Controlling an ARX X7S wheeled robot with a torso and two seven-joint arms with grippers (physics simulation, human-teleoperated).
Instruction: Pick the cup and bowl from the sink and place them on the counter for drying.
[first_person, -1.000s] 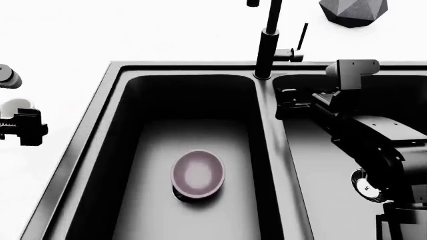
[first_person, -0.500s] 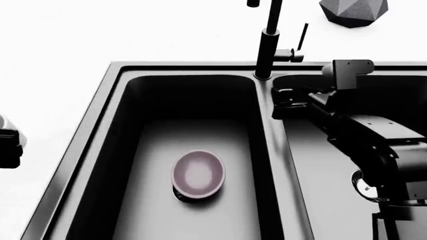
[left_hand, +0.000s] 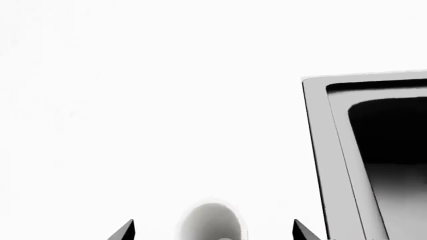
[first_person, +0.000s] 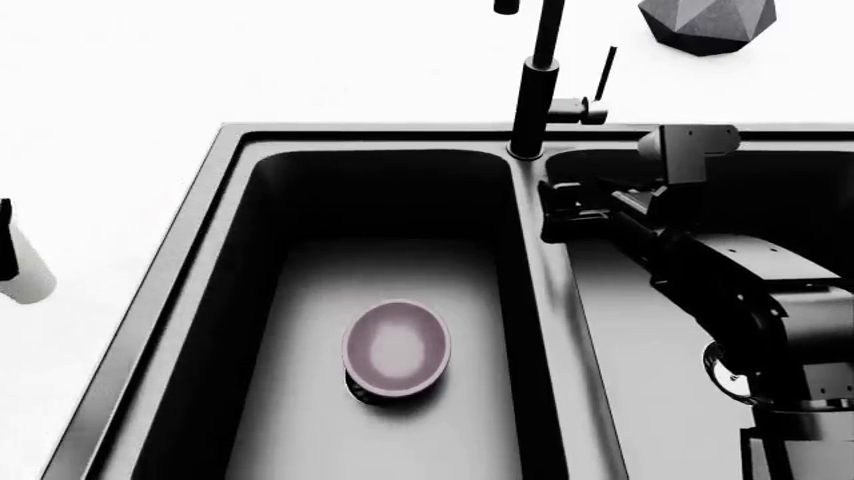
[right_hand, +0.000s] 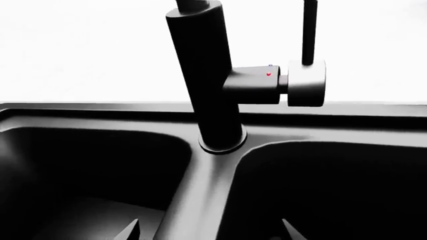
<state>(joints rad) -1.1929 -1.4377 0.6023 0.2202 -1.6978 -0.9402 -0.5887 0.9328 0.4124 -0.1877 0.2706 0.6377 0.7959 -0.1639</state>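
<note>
**Resting on the counter: cup out, bowl in the basin**

Standing upright on the white counter (left_hand: 147, 100), the cup (left_hand: 211, 222) lay between the two dark fingertips of the left gripper (left_hand: 213, 235), with a clear gap of counter showing on each side of it. The jaws were spread wide and touched nothing. From the head camera only a sliver of that arm showed at the picture's left edge, with the cup (first_person: 24, 275) just beneath it, well away from the sink (first_person: 200, 220) rim.

The bowl (first_person: 396, 346) sat on the floor of the sink's left basin, over the drain, mouth up. It was far from the left gripper, with the basin wall and rim between them, and also well apart from the right gripper (first_person: 561, 205).

The right gripper hung over the divider between the two basins, close in front of the faucet (right_hand: 203, 75) base. Its fingertips (right_hand: 130, 230) stood apart in the wrist camera, one over each basin, holding nothing. The faucet handle (right_hand: 305, 82) stuck out beyond them. A dark faceted planter (first_person: 705, 22) stood on the counter behind the sink.
</note>
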